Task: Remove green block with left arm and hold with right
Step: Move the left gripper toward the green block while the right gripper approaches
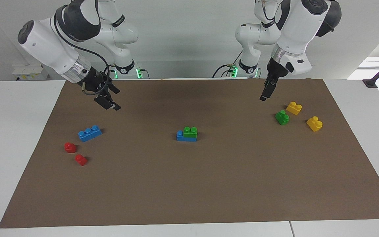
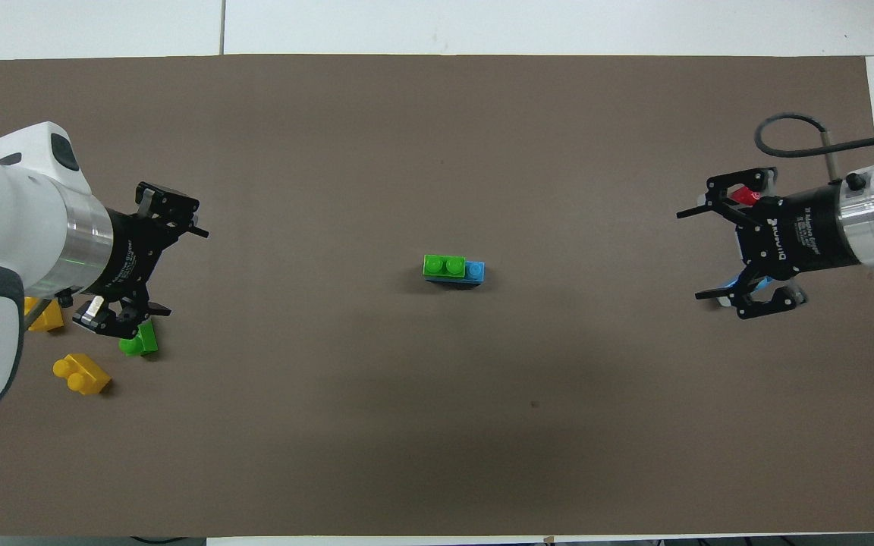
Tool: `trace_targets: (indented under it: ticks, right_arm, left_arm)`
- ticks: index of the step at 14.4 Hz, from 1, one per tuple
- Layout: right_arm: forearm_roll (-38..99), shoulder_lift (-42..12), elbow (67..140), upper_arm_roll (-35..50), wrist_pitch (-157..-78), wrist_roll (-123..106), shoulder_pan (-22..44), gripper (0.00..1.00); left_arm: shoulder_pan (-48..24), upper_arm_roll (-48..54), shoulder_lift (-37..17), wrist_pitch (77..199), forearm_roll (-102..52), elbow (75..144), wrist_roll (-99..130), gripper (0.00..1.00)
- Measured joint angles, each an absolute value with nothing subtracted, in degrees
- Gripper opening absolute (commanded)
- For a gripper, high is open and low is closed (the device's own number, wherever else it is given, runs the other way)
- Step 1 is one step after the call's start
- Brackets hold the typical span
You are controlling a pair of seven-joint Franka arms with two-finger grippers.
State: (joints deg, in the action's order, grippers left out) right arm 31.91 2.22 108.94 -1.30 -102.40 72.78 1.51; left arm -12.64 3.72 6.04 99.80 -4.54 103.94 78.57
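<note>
Green block (image 1: pixel 190 130) on blue brick (image 1: pixel 186 136) | overhead: both pincers open

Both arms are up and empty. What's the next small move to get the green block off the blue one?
Probably bring the right gripper over the blue brick at mid-table to pin it, while the left gripper heads for the green block stacked on it. Both grippers are open, raised, and well short of the stack.
</note>
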Motion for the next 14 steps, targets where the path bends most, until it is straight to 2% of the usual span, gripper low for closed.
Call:
trace_targets:
  ticks: [5,14]
  right_arm:
    - [36.2,-2.72,109.11,-1.31,-105.81,77.13,4.32,0.99]
    - [40.82,-8.15,109.52,-1.25,-116.85,80.12,11.18,0.99]
  left_arm:
    - [-14.22,3.74,6.27,101.8,-5.5,104.91,87.02,1.0]
    - [-20.84,3.73,5.96,106.31,-5.67,109.05,99.3,1.0]
